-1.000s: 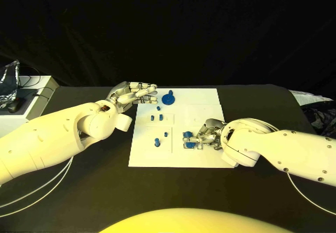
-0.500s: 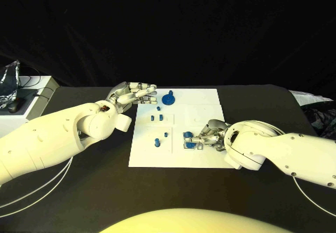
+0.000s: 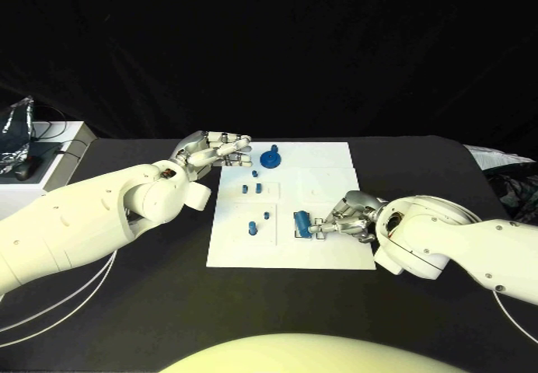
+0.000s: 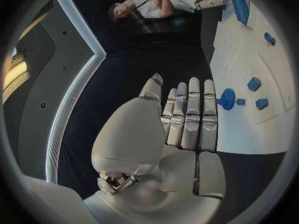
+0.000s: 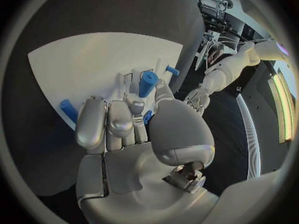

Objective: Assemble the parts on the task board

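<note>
The white task board (image 3: pixel 286 252) lies mid-table. At its far end stands a round blue part (image 3: pixel 270 159), and small blue pieces (image 3: pixel 251 188) sit further in. My left hand (image 3: pixel 215 149) hovers at the board's far left corner, fingers apart and holding nothing; the round part (image 4: pixel 226 99) lies just past its fingertips. My right hand (image 3: pixel 347 217) rests over the board's right side with fingers curled in, their tips at a blue cylinder (image 3: pixel 302 223). That cylinder (image 5: pixel 147 83) shows beyond the fingertips (image 5: pixel 134 102). I cannot tell whether the hand grips it.
Two more blue pegs (image 3: pixel 251 228) stand on the board's near left part. A white box (image 3: pixel 50 144) with a crumpled foil object (image 3: pixel 14 128) sits at the table's far left edge. Black tabletop surrounds the board.
My right hand has drawn back to the right, uncovering the blue cylinder it was lying over. The left hand has stayed in place.
</note>
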### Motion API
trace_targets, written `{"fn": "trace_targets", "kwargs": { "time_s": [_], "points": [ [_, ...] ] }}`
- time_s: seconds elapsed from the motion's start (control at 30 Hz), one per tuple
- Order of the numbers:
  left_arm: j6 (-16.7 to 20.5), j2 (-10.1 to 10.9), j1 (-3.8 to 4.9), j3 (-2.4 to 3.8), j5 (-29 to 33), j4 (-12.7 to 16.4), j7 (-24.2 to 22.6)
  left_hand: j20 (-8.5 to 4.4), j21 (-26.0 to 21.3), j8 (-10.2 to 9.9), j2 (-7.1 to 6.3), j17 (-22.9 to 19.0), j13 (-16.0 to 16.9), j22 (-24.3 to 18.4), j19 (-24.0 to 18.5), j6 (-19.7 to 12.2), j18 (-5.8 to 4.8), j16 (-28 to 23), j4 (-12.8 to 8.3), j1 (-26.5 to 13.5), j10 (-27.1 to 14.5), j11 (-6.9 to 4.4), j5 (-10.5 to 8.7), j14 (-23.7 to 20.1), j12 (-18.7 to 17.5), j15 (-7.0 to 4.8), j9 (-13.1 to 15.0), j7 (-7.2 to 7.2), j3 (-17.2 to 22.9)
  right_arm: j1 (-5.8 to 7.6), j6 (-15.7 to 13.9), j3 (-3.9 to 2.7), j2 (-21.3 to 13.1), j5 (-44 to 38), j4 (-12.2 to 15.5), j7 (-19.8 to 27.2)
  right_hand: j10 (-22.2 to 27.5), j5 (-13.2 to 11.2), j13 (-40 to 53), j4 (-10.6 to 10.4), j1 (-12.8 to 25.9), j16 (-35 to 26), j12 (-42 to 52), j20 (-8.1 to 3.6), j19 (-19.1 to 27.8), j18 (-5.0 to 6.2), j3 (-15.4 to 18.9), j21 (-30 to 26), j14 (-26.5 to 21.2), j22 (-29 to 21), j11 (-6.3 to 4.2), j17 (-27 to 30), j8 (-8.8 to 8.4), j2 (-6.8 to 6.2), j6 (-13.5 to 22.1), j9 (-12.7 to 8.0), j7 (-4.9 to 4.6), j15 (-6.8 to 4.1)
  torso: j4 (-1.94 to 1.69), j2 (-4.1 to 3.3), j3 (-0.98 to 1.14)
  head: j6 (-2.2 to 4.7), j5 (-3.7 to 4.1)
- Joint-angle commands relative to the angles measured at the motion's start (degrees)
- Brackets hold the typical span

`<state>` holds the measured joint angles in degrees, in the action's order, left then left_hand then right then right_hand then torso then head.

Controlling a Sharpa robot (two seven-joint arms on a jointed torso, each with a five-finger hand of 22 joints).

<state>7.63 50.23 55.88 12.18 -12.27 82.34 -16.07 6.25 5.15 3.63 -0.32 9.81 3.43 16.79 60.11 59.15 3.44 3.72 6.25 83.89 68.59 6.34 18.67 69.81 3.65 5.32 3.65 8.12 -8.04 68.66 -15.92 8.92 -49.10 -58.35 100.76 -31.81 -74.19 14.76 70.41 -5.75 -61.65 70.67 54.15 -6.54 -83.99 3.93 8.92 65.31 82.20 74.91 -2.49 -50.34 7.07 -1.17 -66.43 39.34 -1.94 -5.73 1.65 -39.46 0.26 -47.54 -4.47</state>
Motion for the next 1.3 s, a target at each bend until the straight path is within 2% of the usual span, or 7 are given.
{"fn": "trace_targets", "kwargs": {
  "time_s": [0.03,0.1,0.2,0.43,0.67,0.97,1.3],
  "points": [
    [-0.16,-0.05,-0.02,0.04,0.31,0.04,0.08,0.07,0.28,-0.03,0.52,-0.09,0.08,-0.12,-0.22,-0.03,-0.33,-0.11,0.3,0.2,-0.4,0.02,0.23,-0.37,-0.11,-0.17,-0.02,0.52,0.13,-0.06,1.44,-0.03,-0.51,0.93,0.2,7.43,-0.39,-2.99,0.19,2.66,-3.34,-0.07,0.33,0.08,-2.08,-0.73,-2.87,0.21,-0.11,9.06,0.23,0.11,0.13,-0.24,-0.25,0.16,-0.06,0.01,0.03,-0.02,0.0,0.0,-0.07],
    [-0.09,-0.05,-0.02,0.04,0.32,0.0,0.16,0.13,0.2,-0.01,0.59,-0.12,0.08,-0.19,-0.39,-0.04,-0.39,-0.15,0.36,0.19,-0.37,0.03,0.24,-0.48,-0.12,-0.13,-0.01,0.51,0.17,-0.07,1.59,-0.03,-0.7,1.02,0.04,8.6,-0.45,-0.76,0.3,4.64,-6.26,-0.09,0.51,0.06,-2.06,-0.74,-4.78,0.31,-0.13,9.08,0.08,0.09,0.13,-0.09,-0.33,0.14,0.11,-0.08,0.07,-0.01,0.0,0.05,-0.07],
    [-0.12,-0.12,-0.03,0.04,0.34,-0.03,0.22,0.12,0.19,-0.01,0.7,-0.12,0.08,-0.21,-0.42,-0.05,-0.4,-0.12,0.4,0.23,-0.39,0.03,0.24,-0.47,-0.11,-0.13,-0.01,0.51,0.25,-0.08,1.33,-0.03,-0.74,0.93,-0.26,9.15,-0.55,2.55,0.4,5.26,-6.3,-0.06,0.66,-0.01,-2.06,-0.76,-5.27,0.4,-0.1,9.09,-0.02,0.01,-0.01,0.44,-0.51,-0.09,0.31,-0.15,0.04,0.02,-0.03,0.09,0.01],
    [-0.17,-0.2,-0.03,0.04,0.38,-0.1,0.29,0.12,0.2,-0.01,0.79,-0.12,0.08,-0.24,-0.43,-0.02,-0.41,-0.12,0.49,0.24,-0.39,0.02,0.21,-0.49,-0.11,-0.13,-0.01,0.49,0.32,-0.17,0.22,-0.03,-0.16,-0.74,-1.22,7.64,-0.83,5.62,0.51,7.43,-7.23,-0.1,0.78,-0.24,-2.07,-0.84,-6.25,0.54,-0.09,9.1,-0.37,-0.04,-0.21,2.36,-0.91,-0.57,0.69,-0.4,-0.05,-0.08,-0.06,0.06,0.12],
    [-0.21,-0.18,-0.03,0.04,0.39,-0.11,0.33,0.11,0.23,-0.01,0.83,-0.12,0.07,-0.33,-0.45,-0.02,-0.44,-0.11,0.69,0.25,-0.41,0.02,0.21,-0.51,-0.12,-0.13,-0.01,0.48,0.39,-0.32,-0.63,-0.03,0.79,-1.68,-1.74,6.43,-1.08,5.39,0.63,8.81,-6.44,-0.18,0.74,-0.4,-2.08,-0.91,-6.97,0.55,-0.05,9.09,-0.48,-0.07,-0.26,2.89,-1.25,-0.99,0.85,-0.5,-0.09,-0.07,-0.05,-0.12,0.06],
    [-0.21,-0.17,-0.04,0.04,0.4,-0.13,0.36,0.11,0.23,-0.01,0.83,-0.12,0.07,-0.33,-0.45,-0.02,-0.44,-0.11,0.69,0.25,-0.41,0.02,0.21,-0.51,-0.12,-0.13,-0.01,0.48,0.39,-0.77,0.11,-0.02,1.83,-2.62,-2.02,5.6,-1.17,4.8,0.68,9.59,-6.8,-0.18,0.7,-0.43,-2.09,-0.95,-7.09,0.69,-0.05,9.12,-0.54,-0.14,-0.18,2.52,-1.42,-1.07,0.92,-0.54,0.01,-0.03,-0.05,-0.36,-0.08],
    [-0.23,-0.13,-0.04,0.04,0.4,-0.14,0.39,0.1,0.26,-0.01,0.81,-0.13,0.07,-0.43,-0.47,0.0,-0.47,-0.12,0.8,0.37,-0.41,0.01,0.22,-0.55,-0.12,-0.12,-0.01,0.45,0.48,-1.13,-0.91,-0.02,2.06,-4.06,-2.21,4.5,-1.24,4.8,0.73,9.75,-6.82,-0.21,0.72,-0.45,-2.09,-0.95,-7.15,0.67,-0.06,9.12,-0.57,-0.12,-0.15,2.49,-1.58,-1.18,0.98,-0.55,-0.05,-0.01,-0.06,-0.29,-0.07]
  ]
}}
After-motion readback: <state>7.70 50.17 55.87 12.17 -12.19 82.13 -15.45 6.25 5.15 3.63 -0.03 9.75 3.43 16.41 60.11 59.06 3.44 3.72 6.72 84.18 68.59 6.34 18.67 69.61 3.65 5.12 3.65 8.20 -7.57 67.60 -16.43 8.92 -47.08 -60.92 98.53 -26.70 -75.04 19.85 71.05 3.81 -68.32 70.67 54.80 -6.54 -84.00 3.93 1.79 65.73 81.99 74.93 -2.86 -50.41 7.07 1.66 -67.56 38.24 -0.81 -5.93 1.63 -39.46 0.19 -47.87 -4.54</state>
